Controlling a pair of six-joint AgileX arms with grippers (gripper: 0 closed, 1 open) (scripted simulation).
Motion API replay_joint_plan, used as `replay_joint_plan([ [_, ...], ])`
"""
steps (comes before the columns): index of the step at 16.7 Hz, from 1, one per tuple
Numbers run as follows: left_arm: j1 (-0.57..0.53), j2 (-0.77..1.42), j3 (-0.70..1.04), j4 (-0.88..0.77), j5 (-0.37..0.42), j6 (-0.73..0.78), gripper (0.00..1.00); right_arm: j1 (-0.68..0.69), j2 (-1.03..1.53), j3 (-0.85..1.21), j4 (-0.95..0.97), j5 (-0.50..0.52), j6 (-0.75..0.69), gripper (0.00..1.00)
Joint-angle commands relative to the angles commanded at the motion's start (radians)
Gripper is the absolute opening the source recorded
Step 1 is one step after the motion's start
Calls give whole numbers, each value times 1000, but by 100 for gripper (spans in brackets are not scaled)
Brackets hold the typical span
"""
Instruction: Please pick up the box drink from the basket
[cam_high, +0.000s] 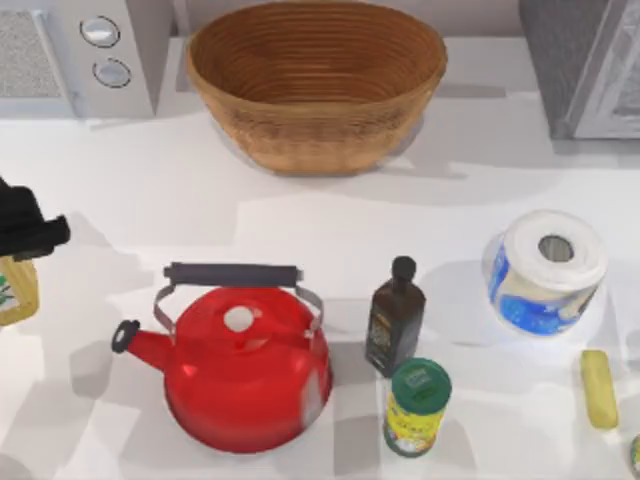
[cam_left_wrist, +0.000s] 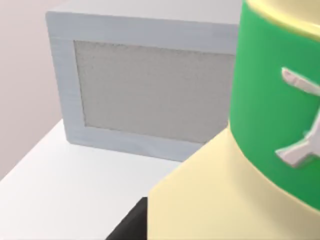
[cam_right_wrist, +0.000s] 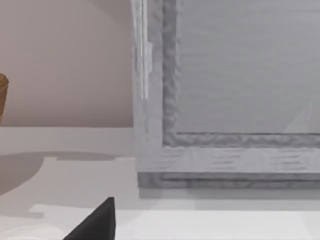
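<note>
The woven basket (cam_high: 315, 130) stands at the back middle of the table, and I see nothing inside it. At the far left edge of the table, the pale-yellow box drink (cam_high: 15, 290) hangs under my left gripper (cam_high: 22, 245), which is shut on it. The left wrist view shows the carton (cam_left_wrist: 210, 190) from very close, with its green top (cam_left_wrist: 270, 115). A sliver of the basket (cam_right_wrist: 2, 97) appears in the right wrist view, along with a dark tip of my right gripper (cam_right_wrist: 97, 222).
A microwave (cam_high: 80, 50) is at the back left and a grey appliance (cam_high: 585, 60) at the back right. In front stand a red kettle (cam_high: 245, 370), a dark bottle (cam_high: 395, 320), a green-lidded can (cam_high: 417, 405), a paper roll (cam_high: 545, 270) and a yellow bar (cam_high: 598, 388).
</note>
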Motion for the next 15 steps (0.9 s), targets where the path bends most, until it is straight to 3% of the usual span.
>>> replay_joint_plan([
  [8,-5,47,6,31,-19,-2,0,0,0,0,0,0,0,100],
  [15,55,337,-12,350,36,11,0,0,0,0,0,0,0,100],
])
